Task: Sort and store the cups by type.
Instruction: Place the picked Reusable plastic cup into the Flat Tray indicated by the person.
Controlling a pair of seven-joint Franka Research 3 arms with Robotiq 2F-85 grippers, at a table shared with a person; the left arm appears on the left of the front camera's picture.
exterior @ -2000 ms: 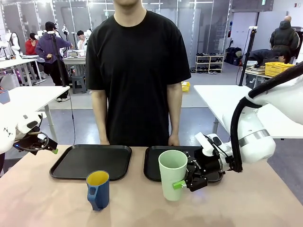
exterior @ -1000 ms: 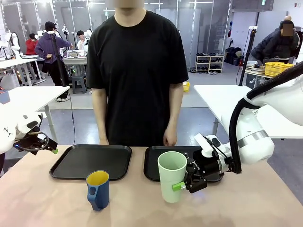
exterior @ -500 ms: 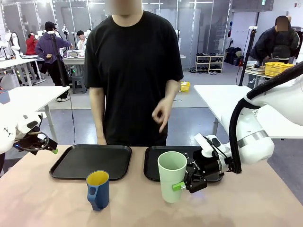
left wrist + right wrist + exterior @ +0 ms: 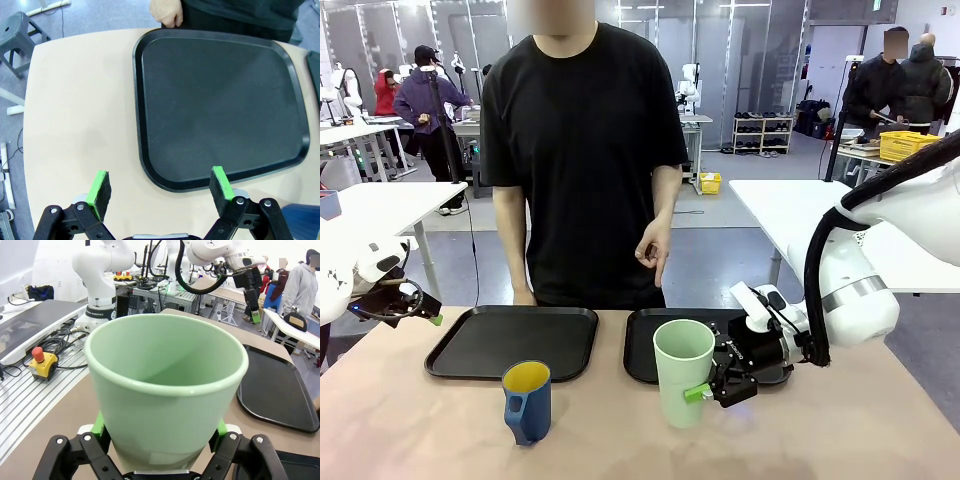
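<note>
The tall pale-green tumbler (image 4: pixel 683 368) is held up off the table just in front of the right tray. My right gripper (image 4: pixel 690 391) comes in from the right and is shut on its lower part. In the right wrist view the green pads (image 4: pixel 98 428) press against both sides of the tumbler (image 4: pixel 165 385). The dark-blue mug (image 4: pixel 527 402) with a yellow inside stands upright near the table's front, left of the tumbler, handle toward me. My left gripper (image 4: pixel 428 319) hangs open at the table's left edge. In its wrist view the left gripper (image 4: pixel 160 192) hovers over the left tray's near rim with nothing between its fingers.
Two black trays lie side by side at the far edge: the left tray (image 4: pixel 510 342) (image 4: pixel 220 100) and the right tray (image 4: pixel 642 352) (image 4: pixel 275 390). A person stands behind them, one hand (image 4: pixel 166 11) at the left tray's far rim, the other hand (image 4: pixel 653 255) raised.
The person has shifted to the left and lifted a hand from the right tray's far rim up to waist height. Both grippers and both cups have barely moved.
</note>
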